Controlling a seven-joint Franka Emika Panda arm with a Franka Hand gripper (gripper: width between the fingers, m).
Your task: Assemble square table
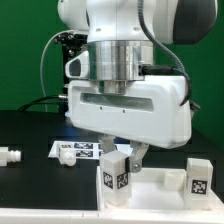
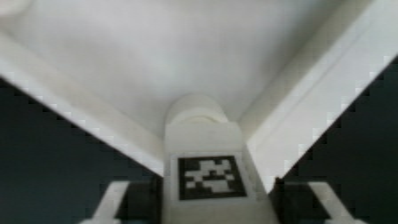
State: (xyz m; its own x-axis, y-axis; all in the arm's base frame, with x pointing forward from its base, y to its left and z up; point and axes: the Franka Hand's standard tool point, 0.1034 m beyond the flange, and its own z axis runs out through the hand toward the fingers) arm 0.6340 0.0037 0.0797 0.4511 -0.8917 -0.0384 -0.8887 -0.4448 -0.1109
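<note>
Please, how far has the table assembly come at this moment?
Looks done: the far leg stands upright on the tabletop, at the exterior view's right; whether it is fixed tight, I cannot tell. In hand: the gripper straddles the near leg, jaws closed on it. Left: seating this leg, and the further legs, two lying on the black table at the left.

A robotics lab: a white robot arm [image 1: 125, 60] fills the frame's centre over a black table [image 1: 30, 130], green backdrop [image 1: 25, 50] at upper left, printed square tags [image 1: 121, 182] on a leg [image 1: 113, 170] at lower centre.
</note>
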